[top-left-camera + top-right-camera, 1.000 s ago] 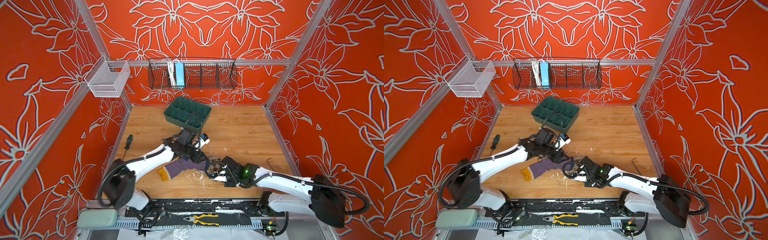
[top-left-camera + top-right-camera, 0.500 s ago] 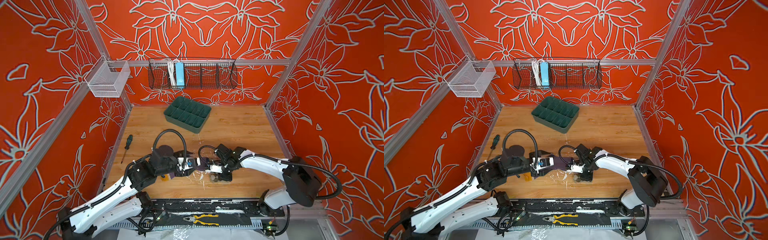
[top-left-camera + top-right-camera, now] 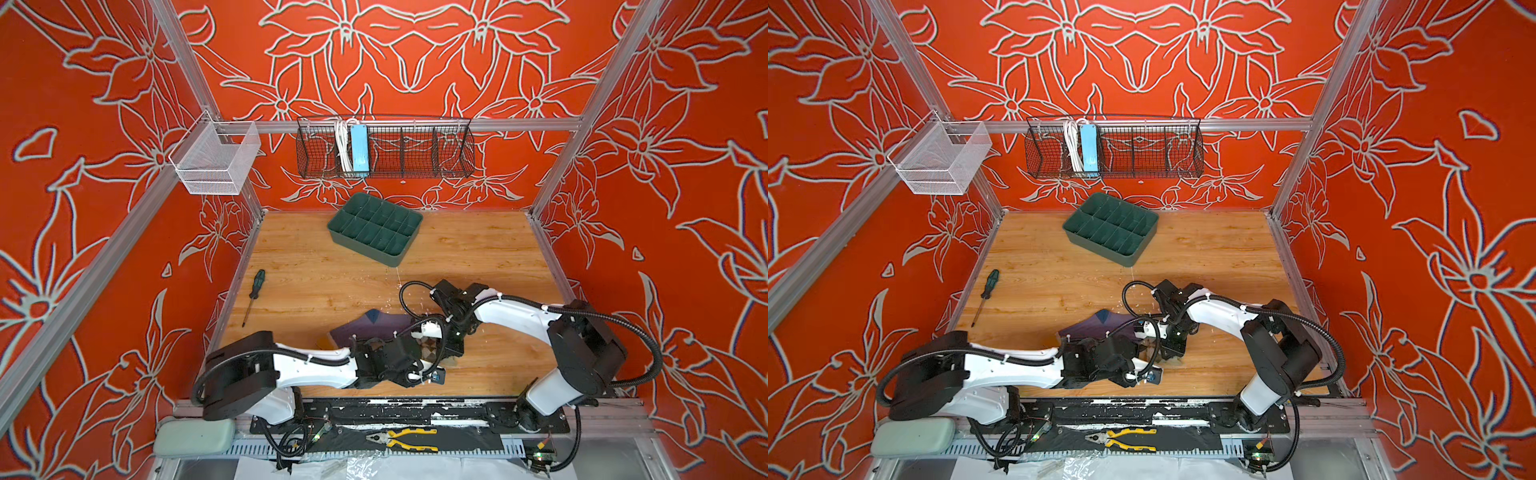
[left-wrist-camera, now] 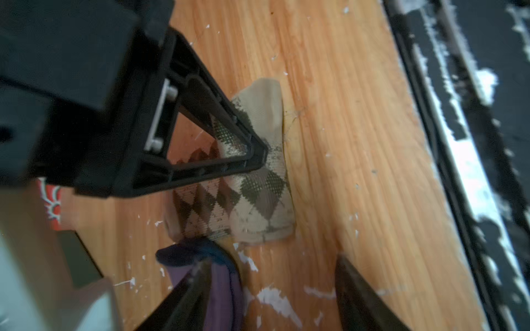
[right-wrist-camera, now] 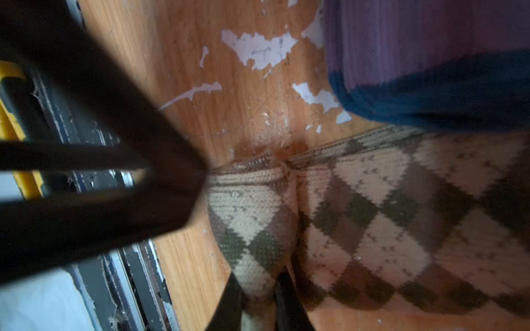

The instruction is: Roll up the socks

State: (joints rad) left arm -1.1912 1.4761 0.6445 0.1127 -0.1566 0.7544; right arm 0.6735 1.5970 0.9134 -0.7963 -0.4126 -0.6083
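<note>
Tabletop [image 3: 478, 257], wood, sits betw. red floral walls. L arm [image 3: 311, 365] lies low along the front edge, reaching twd centre. R arm [image 3: 511, 316] bends in from the right w/ its wrist tipped down.

Black wire basket [image 3: 415, 145] hangs on the back rail w/ a blue power strip [image 3: 359, 149] inside. White mesh basket [image 3: 216, 162] hangs on the left rail. Green divided tray [image 3: 374, 253] sits at the back of the table, well apart from both socks.

Purple sock [image 3: 386, 326] lies flat at front-centre, teal heel twd the back, partly hidden by both arms. Argyle sock [image 4: 258, 195], beige w/ brown diamonds, lies bunched just beside the purple sock's teal cuff, nearer the front edge.

R gripper [image 5: 259, 303] is closed, pinching a fold of the argyle sock betw. its fingers. L gripper [image 4: 272, 298] has its jaws spread apart: one finger over the purple sock's cuff end, the other over bare wood. Can't tell if either touches.

Yellow-handled pliers [image 3: 403, 438] lie on the black strip in front of the table. Green-handled screwdriver [image 3: 253, 299] lies near the table's left edge, well apart from the socks.
</note>
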